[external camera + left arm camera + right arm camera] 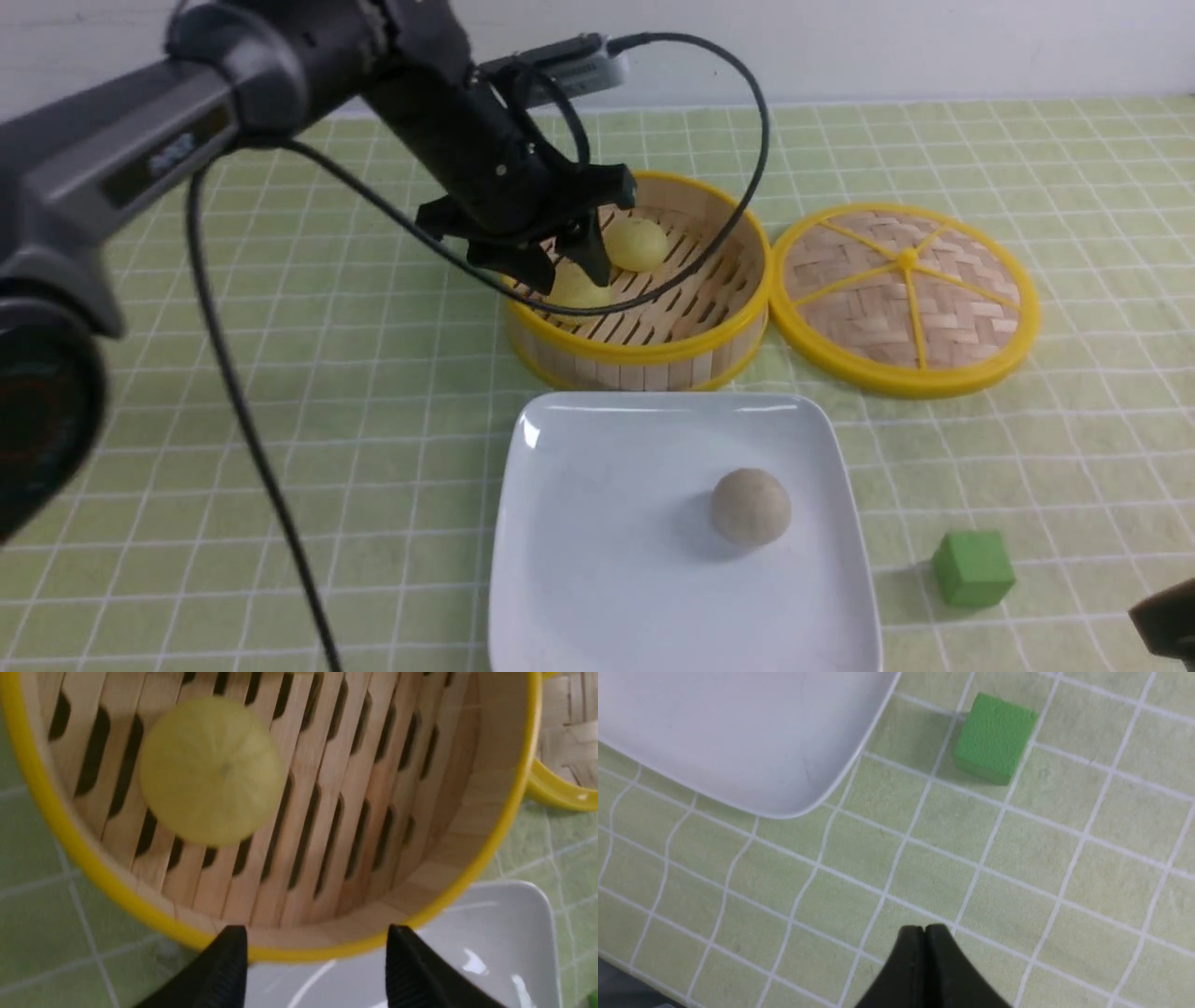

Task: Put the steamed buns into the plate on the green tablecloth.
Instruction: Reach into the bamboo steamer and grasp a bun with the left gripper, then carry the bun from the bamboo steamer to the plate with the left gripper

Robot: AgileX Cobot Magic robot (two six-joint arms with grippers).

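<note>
The green tablecloth (373, 420) covers the surface, and the white square plate (597, 560) lies on it at the near side. The greyish-beige bun (750, 506) sits on the plate, right of its middle. Just behind the plate stands the steamer basket (653, 350), with two pale yellow buns on its slats: the nearer yellow bun (581, 291) and the farther yellow bun (637, 245). The left end effector (568, 271) hangs over the basket's left part, above the nearer yellow bun, its fingers (229, 970) spread wide and gripping nothing. The woven lid (904, 299) lies beside the basket on its right. The green cube (973, 567) rests right of the plate. The right end effector (924, 933) hovers near the cube, fingers pressed together and empty.
</note>
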